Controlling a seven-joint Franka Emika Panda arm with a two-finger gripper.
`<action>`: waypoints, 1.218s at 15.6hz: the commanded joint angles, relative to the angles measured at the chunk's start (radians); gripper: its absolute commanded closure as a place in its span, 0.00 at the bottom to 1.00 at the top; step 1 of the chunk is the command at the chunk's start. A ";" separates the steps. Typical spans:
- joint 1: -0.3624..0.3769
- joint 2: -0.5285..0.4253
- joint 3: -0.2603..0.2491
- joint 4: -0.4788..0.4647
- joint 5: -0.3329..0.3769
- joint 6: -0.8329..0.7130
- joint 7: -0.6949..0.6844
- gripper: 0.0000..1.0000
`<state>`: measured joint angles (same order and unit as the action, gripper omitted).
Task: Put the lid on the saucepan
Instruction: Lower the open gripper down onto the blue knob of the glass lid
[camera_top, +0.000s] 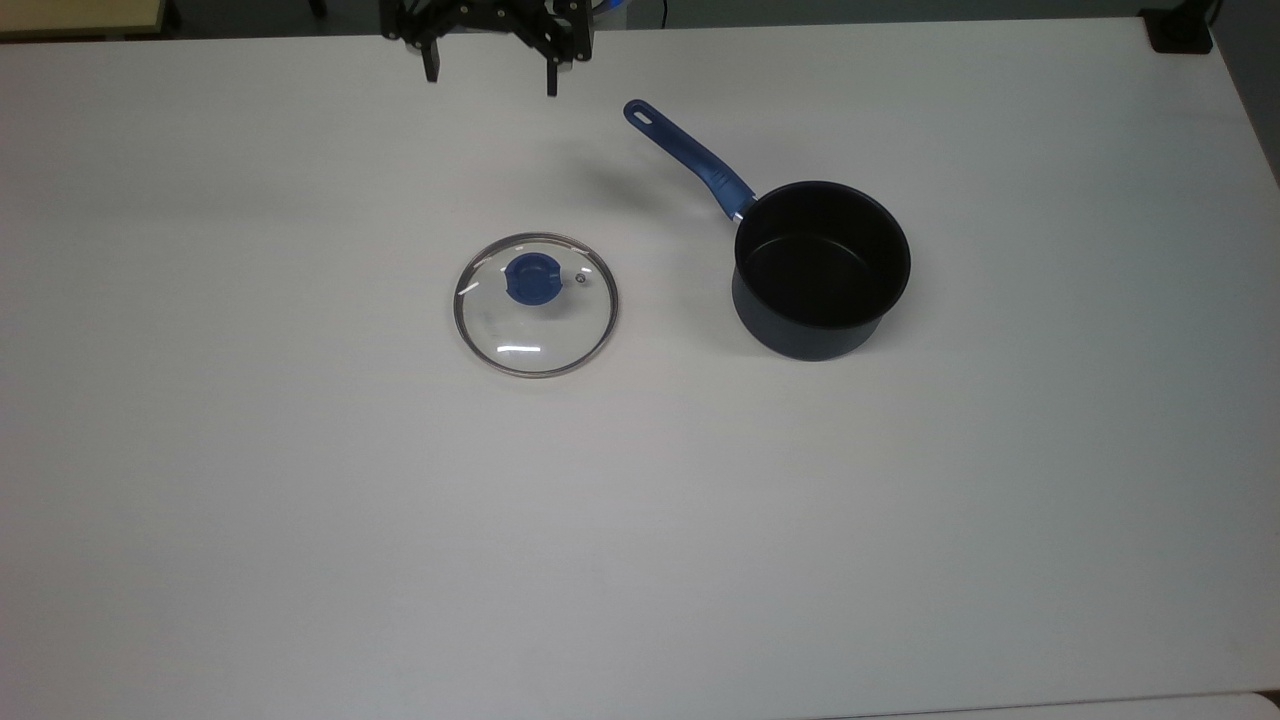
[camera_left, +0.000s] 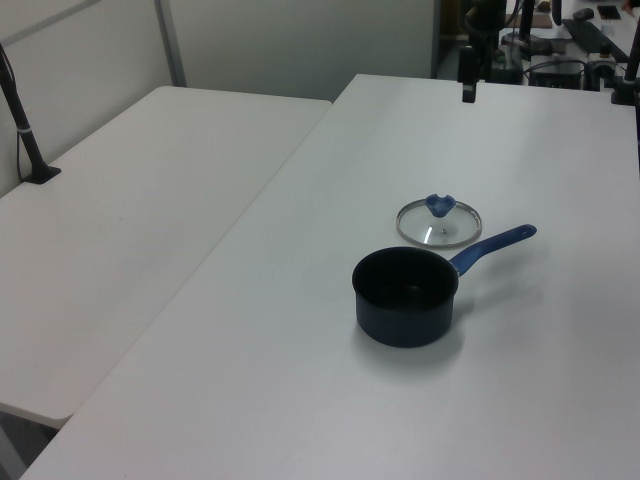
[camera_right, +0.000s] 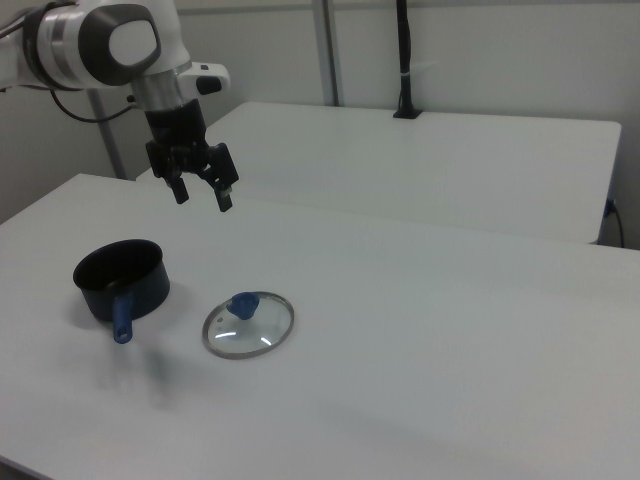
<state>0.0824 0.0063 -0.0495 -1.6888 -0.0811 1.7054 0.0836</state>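
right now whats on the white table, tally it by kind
glass lid: 1
saucepan: 1
total: 2, both resting on the table, apart from each other. The gripper hangs open above the table, holding nothing.

Even bright overhead light, soft shadows, small glare on lid (camera_top: 536, 305) glass.

Tool (camera_top: 490, 75) upper part cut by top view's top edge; lid (camera_top: 536, 304) lettering illegible.
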 joint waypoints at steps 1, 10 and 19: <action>0.011 0.017 0.014 -0.012 -0.014 0.057 -0.015 0.00; 0.007 0.125 0.006 -0.064 -0.016 0.115 -0.180 0.00; -0.026 0.230 0.006 -0.209 -0.016 0.350 -0.203 0.00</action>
<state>0.0494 0.2227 -0.0389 -1.8568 -0.0850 1.9808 -0.1286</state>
